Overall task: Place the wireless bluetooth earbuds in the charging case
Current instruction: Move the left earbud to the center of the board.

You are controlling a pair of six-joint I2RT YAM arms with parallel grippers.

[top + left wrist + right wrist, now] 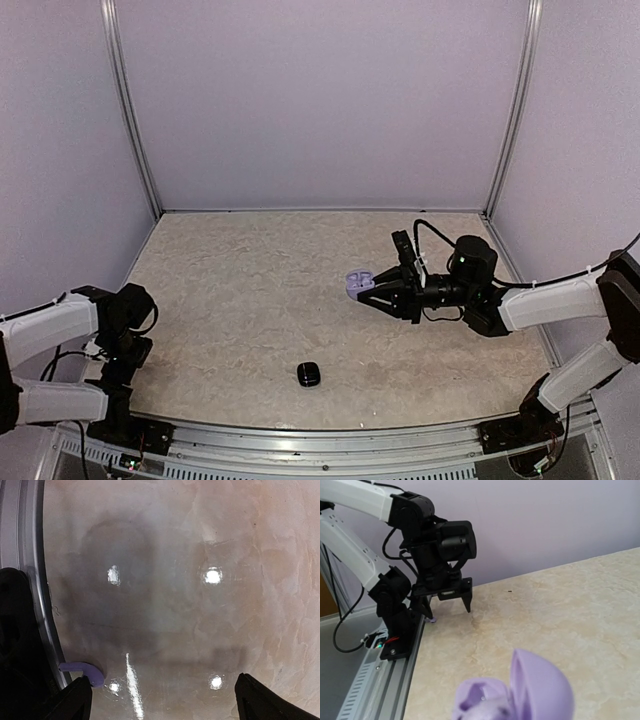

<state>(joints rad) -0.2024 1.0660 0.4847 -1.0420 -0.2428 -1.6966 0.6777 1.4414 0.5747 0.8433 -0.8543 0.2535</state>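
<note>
My right gripper point(375, 291) is shut on the lavender charging case point(357, 284), holding it above the middle of the table with its lid open. In the right wrist view the case point(540, 690) fills the bottom edge, blurred; one socket looks hollow. A lavender earbud point(82, 669) lies on the table by the front rail, just beside the left fingertip of my left gripper point(163, 681). That gripper stands open and holds nothing. From the right wrist, the earbud point(432, 620) shows as a speck under the left gripper point(447, 606).
A small black closed case point(308, 374) lies near the front edge. A metal rail point(30, 555) runs along the table's front edge, close to my left arm point(120, 320). Pale walls point(320, 100) enclose the table at the back and on both sides.
</note>
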